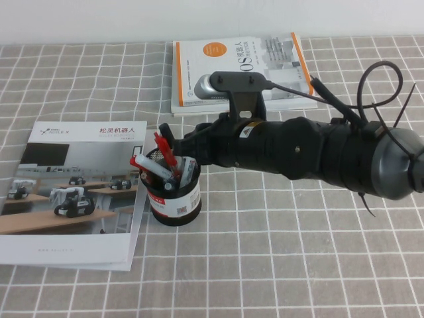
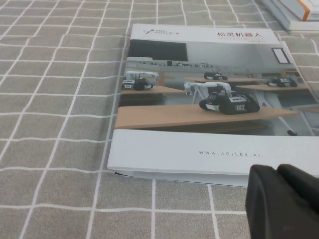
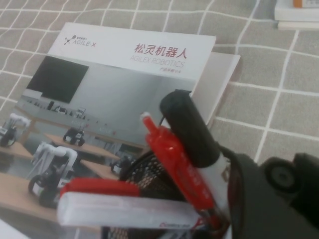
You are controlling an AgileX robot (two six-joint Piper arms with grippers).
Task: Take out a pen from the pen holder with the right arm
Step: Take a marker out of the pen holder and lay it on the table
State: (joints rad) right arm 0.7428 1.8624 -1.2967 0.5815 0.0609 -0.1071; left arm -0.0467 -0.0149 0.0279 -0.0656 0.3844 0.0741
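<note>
Brochure (image 1: 73,165) reads "AGILEX ROBOTICS", "WWW.AGILEX.AI"; left gripper (image 2: 281,201) near its edge, right gripper (image 1: 187,151) at pen holder (image 1: 175,205) by red pen (image 1: 163,149); grip of either cannot be told.

right arm (image 1: 311,156): black, cylindrical | wrist camera (image 1: 222,85): silver | cables (image 1: 383,63): black, looped | left gripper (image 2: 281,199): black

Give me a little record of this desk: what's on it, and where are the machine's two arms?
Surface: table with grey checked cloth
Holder: black mesh pen holder, upright, beside the brochure
Pens in it: red pen, black marker, white pen with red cap
Far side: book with orange trim
Right end effector: at the pens' tops, above the pen holder
Left end effector: low by the brochure's near edge, outside the high view
</note>
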